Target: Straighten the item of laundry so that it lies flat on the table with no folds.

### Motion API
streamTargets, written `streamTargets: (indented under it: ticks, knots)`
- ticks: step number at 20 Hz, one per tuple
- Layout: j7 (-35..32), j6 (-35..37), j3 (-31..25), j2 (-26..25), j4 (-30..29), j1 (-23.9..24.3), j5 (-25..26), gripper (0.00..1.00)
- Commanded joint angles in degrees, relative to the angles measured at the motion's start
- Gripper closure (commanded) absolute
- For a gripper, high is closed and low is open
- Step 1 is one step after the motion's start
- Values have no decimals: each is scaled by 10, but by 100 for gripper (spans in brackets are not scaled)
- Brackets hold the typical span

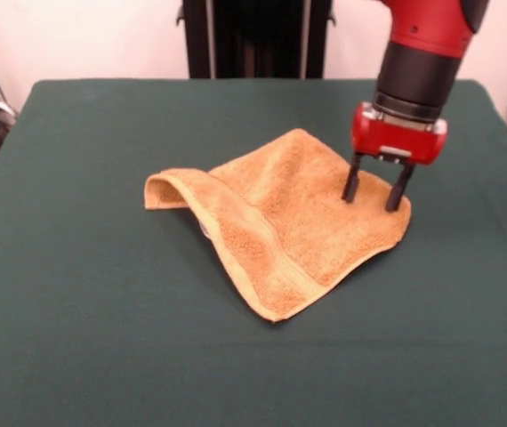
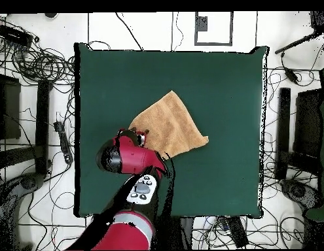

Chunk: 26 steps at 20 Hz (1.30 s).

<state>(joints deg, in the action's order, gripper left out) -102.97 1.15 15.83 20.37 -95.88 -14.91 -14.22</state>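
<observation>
The orange-tan towel lies in the middle of the dark green table, rumpled. Its left part is folded over into a raised ridge, and a bit of white shows under that fold. My gripper is open, with both black fingertips down on the towel's right corner. In the overhead view the towel lies near the centre of the table. The red arm covers its lower-left corner and the gripper is in view there.
The black pedestal stands at the table's far edge. Cables and black stands lie on the floor round the table. Wide green cloth surrounds the towel on every side.
</observation>
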Motion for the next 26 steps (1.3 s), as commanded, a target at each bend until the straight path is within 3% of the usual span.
streamTargets:
  ticks: [1,6,16,26]
  knots:
    - [-81,32,-59,-23,6,22,4,0]
    - [-80,10,-84,-37,9,50,11,0]
    - [-12,61,-86,60,-47,136,109,0]
    - [-31,64,-85,77,-47,168,165,0]
